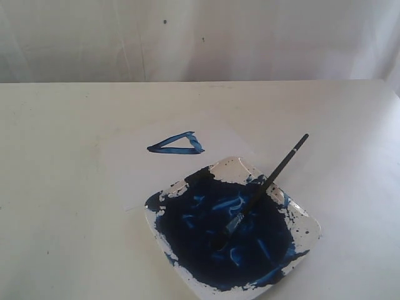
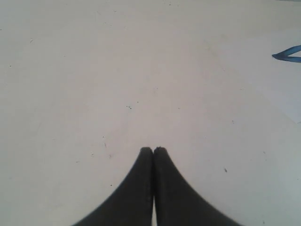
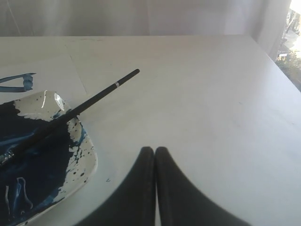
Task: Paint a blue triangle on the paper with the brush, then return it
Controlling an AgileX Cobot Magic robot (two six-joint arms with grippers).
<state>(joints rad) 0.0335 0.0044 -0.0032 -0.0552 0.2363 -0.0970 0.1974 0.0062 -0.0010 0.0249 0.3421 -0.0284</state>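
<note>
The blue triangle (image 1: 177,144) is a small dark blue outline on the paper (image 1: 134,172), which barely stands out from the table. The brush (image 1: 273,175) lies loose on the square white plate (image 1: 308,226), bristles in the dark blue paint pool, black handle sticking out over the far right rim. Neither gripper appears in the exterior view. My right gripper (image 3: 155,149) is shut and empty above bare table, beside the plate (image 3: 90,162) and apart from the brush (image 3: 94,101). My left gripper (image 2: 153,149) is shut and empty, with a corner of the triangle (image 2: 288,54) off to one side.
The white table (image 1: 56,125) spreads widely to the left of the plate. A pale wall or curtain (image 1: 200,37) stands behind the far edge. The table's right edge (image 3: 277,70) shows in the right wrist view.
</note>
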